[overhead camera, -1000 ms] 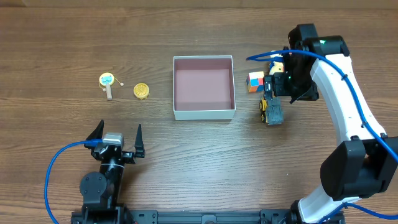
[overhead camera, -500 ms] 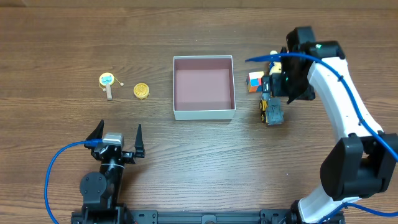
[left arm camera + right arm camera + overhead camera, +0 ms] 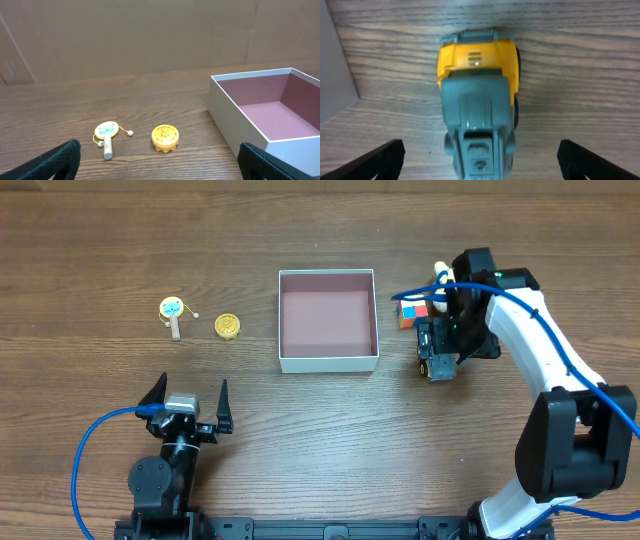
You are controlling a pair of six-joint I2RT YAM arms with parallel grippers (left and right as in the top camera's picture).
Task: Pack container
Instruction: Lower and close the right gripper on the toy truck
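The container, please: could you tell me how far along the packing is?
Nothing is packed yet: the container is empty. In hand: the open right pincer hovers over the toy truck, not gripping it. Left: the truck, the coloured cube, the yellow round toy and the rattle drum all lie outside the container. The left pincer sits open, idle.

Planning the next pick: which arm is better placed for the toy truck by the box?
Right. The right gripper hangs open directly over the truck, one finger each side. The left gripper is open too but well away, on the box's other side.
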